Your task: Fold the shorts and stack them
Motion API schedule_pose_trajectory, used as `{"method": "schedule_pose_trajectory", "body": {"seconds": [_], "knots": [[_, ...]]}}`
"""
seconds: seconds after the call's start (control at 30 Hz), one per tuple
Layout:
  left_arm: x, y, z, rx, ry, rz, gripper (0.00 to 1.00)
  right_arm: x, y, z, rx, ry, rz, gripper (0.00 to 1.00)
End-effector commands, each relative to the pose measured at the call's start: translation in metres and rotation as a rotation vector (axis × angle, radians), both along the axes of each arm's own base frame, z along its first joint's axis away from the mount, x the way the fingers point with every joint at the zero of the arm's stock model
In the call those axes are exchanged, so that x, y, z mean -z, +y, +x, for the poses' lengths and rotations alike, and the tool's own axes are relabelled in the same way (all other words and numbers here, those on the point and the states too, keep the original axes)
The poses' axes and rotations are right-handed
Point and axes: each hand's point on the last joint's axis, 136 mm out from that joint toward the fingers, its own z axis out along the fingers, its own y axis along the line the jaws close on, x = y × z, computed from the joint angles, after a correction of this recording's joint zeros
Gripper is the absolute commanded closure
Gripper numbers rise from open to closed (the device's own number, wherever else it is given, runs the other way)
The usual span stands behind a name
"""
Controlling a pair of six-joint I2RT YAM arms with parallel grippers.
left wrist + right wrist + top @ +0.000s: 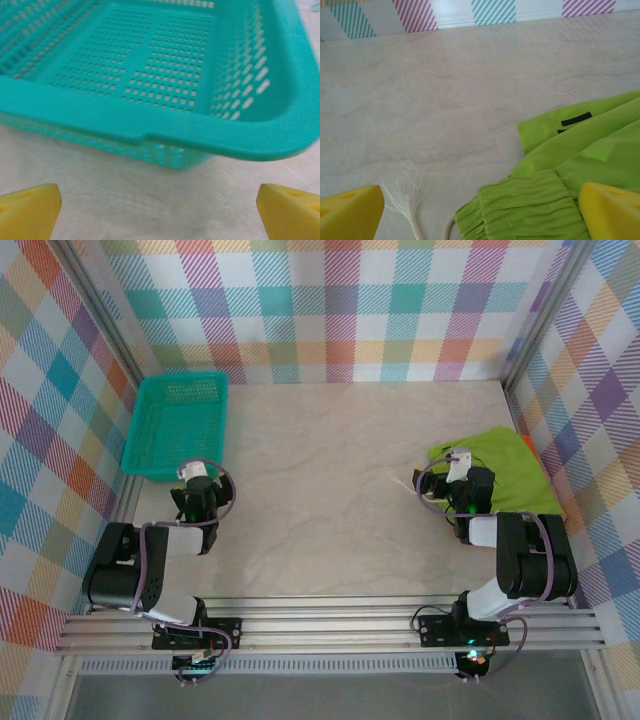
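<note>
Lime green shorts [505, 472] lie folded over at the table's right side, against the wall. A sliver of orange fabric [527, 443] peeks out at their far edge. My right gripper [458, 465] hovers over their left end, open. In the right wrist view the gathered waistband [530, 205] sits between the yellow fingertips [350, 212], and a frayed white drawstring [402, 197] trails off to its left. My left gripper [198, 478] stands open just short of the teal basket, with only bare table between its pads [30, 212].
The teal mesh basket [180, 425] stands at the back left, its near rim [150, 127] close in front of my left gripper. Plaid walls close in the table on three sides. The marble tabletop [330, 480] stretches between the two arms.
</note>
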Motion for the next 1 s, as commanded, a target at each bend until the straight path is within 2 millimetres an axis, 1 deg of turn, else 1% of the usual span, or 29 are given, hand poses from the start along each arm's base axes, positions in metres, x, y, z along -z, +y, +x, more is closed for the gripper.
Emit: {"method": "schedule_pose_trajectory", "body": {"seconds": [0.0, 0.27, 0.37, 0.97], "knots": [[-0.0021, -0.0229, 0.0170, 0.154, -0.039, -0.005, 0.00, 0.0035, 0.0025, -0.0007, -0.008, -0.001, -0.009, 0.00], [-0.0009, -0.0230, 0.0166, 0.153, -0.024, -0.005, 0.00, 0.0048, 0.0017, 0.0005, 0.008, 0.005, -0.022, 0.00], [-0.0022, -0.0245, 0.0174, 0.155, -0.024, 0.002, 0.00, 0.0059, -0.0044, 0.0021, 0.053, 0.013, -0.026, 0.00], [-0.0015, -0.0254, 0.0176, 0.163, -0.021, 0.000, 0.00, 0.0058, -0.0040, 0.0030, 0.055, 0.014, -0.032, 0.01]]}}
